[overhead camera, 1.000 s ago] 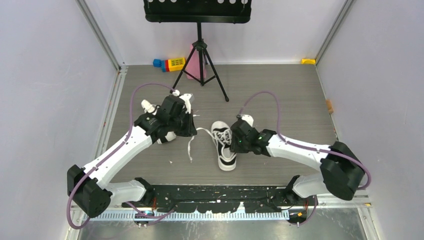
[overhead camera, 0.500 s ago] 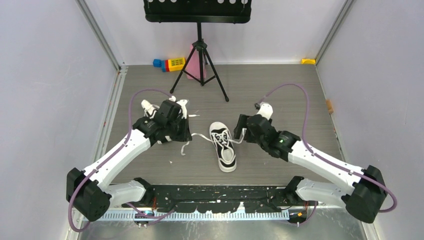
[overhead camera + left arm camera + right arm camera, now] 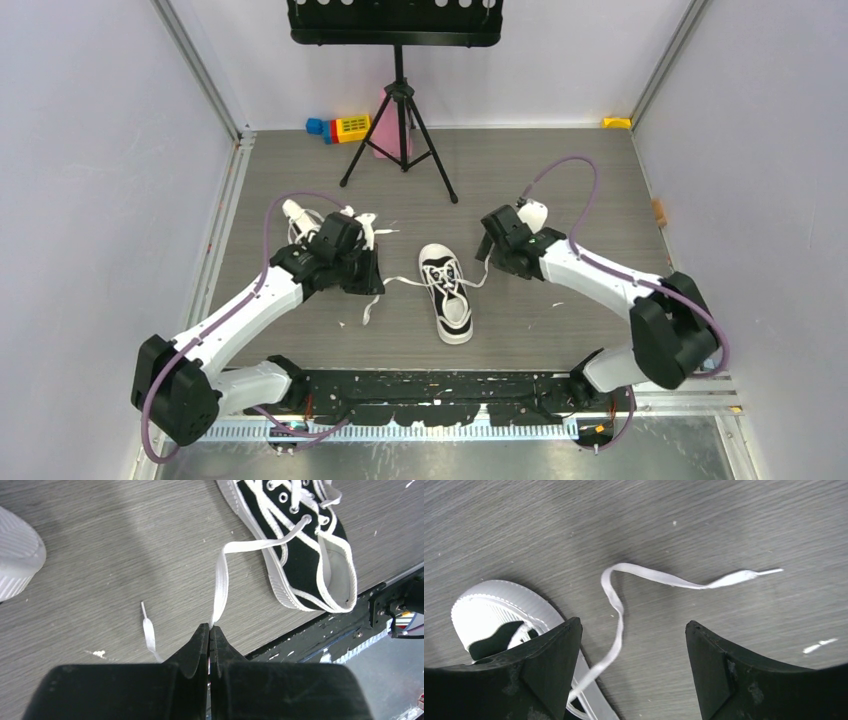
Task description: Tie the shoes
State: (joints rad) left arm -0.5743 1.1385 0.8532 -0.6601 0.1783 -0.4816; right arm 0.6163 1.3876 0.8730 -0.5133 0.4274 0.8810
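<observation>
One black sneaker with a white sole lies in the middle of the floor, toe pointing away from the arms. Its left white lace runs slack from an eyelet to my left gripper, which is shut on it; the lace's tail hangs below. In the top view, the left gripper is left of the shoe. My right gripper stands open above the right lace, which lies loose on the floor beside the shoe's toe cap. The other shoe is mostly hidden behind the left arm.
A music stand's tripod stands at the back, with coloured blocks and a pink object near it. A small yellow piece lies in the far right corner. The black base rail runs along the near edge.
My right gripper opened, let go of the right lace and drew back to the right of the shoe. My left gripper, still shut on the left lace, shifted slightly nearer.
</observation>
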